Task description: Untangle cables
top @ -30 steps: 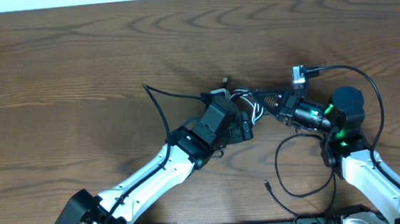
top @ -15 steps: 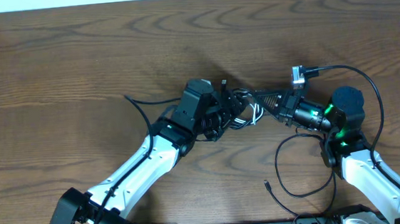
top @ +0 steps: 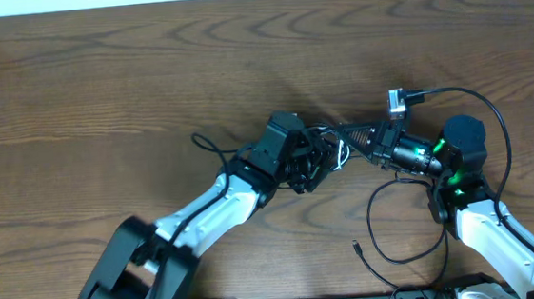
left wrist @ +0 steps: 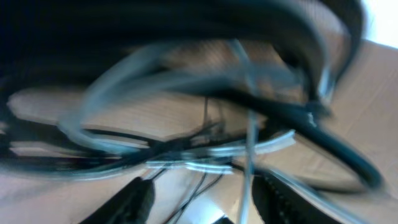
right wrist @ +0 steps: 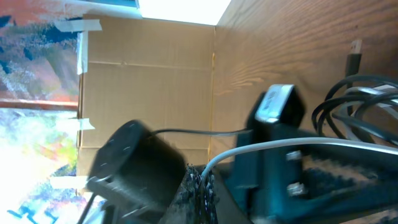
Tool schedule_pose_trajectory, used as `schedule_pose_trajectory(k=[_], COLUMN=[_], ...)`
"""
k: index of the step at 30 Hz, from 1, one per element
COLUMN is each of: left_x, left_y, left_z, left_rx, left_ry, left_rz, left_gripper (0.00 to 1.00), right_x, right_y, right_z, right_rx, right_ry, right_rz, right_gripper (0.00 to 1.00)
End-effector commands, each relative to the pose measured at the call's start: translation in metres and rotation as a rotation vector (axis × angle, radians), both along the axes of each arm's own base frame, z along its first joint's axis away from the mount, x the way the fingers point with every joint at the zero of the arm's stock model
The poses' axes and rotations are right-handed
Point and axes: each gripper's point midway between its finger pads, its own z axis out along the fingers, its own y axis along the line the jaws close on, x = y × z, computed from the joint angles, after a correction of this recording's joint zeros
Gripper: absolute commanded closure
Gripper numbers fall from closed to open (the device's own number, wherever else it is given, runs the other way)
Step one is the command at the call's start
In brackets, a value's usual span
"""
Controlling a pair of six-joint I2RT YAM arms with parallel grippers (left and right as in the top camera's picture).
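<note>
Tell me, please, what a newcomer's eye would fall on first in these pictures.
The tangle of black and white cables at the centre of the table, with the left gripper and right gripper meeting at it from either side. Next, a loose black cable loop on the wood near the right arm.

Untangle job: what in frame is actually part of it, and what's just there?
Job:
- cable knot
- white cable
- loose black cable loop
- black cable tail
- left gripper
- right gripper

Not job:
- right arm's thick black wire
- wooden table
- cardboard
</note>
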Motion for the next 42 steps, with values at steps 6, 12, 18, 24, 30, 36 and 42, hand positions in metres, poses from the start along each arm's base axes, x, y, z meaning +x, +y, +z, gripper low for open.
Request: schedule_pose_trajectory(k=[6,12,18,24,30,36,42], left_x=[0.005,0.005,0.007,0.022,0.026,0.032,0.036], left_y=[-0.004,-0.004,-0.003,0.012,0.016,0.021,0.026], left_z=[-0.021,-0.021,-0.020,-0.020,-0.020,-0.019,-0.019], left_rx=[0.004,0.008,0.007,0.021,0.021,0.020,0.019], left_ry=[0.024,0.012,0.006,-0.032,-0.036,-0.039,-0.038], left_rz=[0.005,-0.005,-0.002,0.013,0.020,0.039,0.053], left_gripper=[0.60,0.60,0.68,0.53,0.53,0.85,0.92], right_x=[-0.005,-0.006,-0.007,-0.008,-0.008,-0.008,-0.008], right_y=[0.002,0.002,0.003,0.003,0.003,0.003,0.003], right_z=[0.006,0.006,0.006,0.006,0.006,0.006,0.006], right_rx=[0.001,0.001,0.002,0.000,-0.001,-0.007,-0.012], right_ry=[-0.034,-0.034,-0.034,-0.040,-0.043,-0.054,-0.062], right_rz=[0.035,0.039,0.044,0.054,0.054,0.055,0.055], right_gripper=[0.99,0.99,0.99,0.99,0.99,0.99,0.99])
